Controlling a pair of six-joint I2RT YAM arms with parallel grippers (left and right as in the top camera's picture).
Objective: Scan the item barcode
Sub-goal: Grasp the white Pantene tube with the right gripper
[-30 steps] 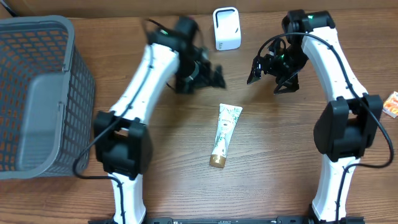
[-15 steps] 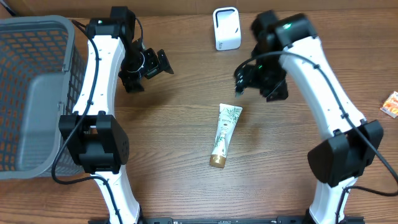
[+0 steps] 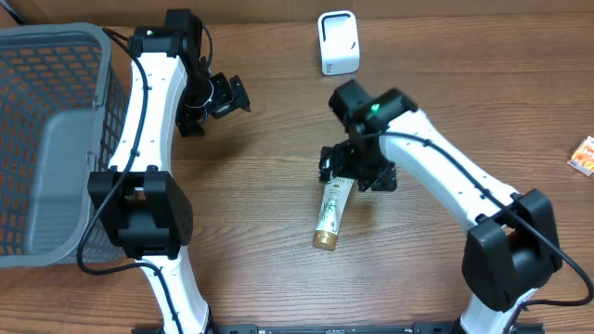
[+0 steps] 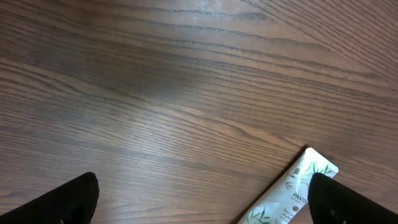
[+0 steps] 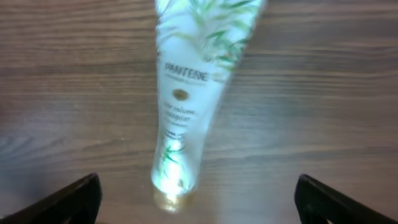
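The shampoo tube (image 3: 329, 211) lies flat on the wooden table (image 3: 278, 288), near the middle; its gold cap (image 3: 324, 240) points toward the arms' bases and its flat crimped end toward the white scanner (image 3: 338, 43), which stands at the far edge, well apart from the tube.

Your right gripper (image 3: 357, 172) hangs over the crimped end of the tube. In the right wrist view you see its two dark fingertips (image 5: 68, 199) at the bottom corners, spread wide; the tube — blurred, with a green leaf print — lies lengthwise between them and touches neither; these jaws stand fully apart and grip nothing. You cannot tell from these views how high above the wood the fingers are.

Your left gripper (image 3: 218, 97) is over the far left part of the table, between the basket and the scanner and well apart from the tube. In the left wrist view its fingers are likewise at the bottom corners, wide apart, with only bare wood between them — nothing is held; the tube's crimped end shows at the lower right of that view, partly behind the right-hand finger.

A grey plastic basket (image 3: 56, 139) sits at the left edge; a small orange packet (image 3: 584, 155) lies at the right edge.
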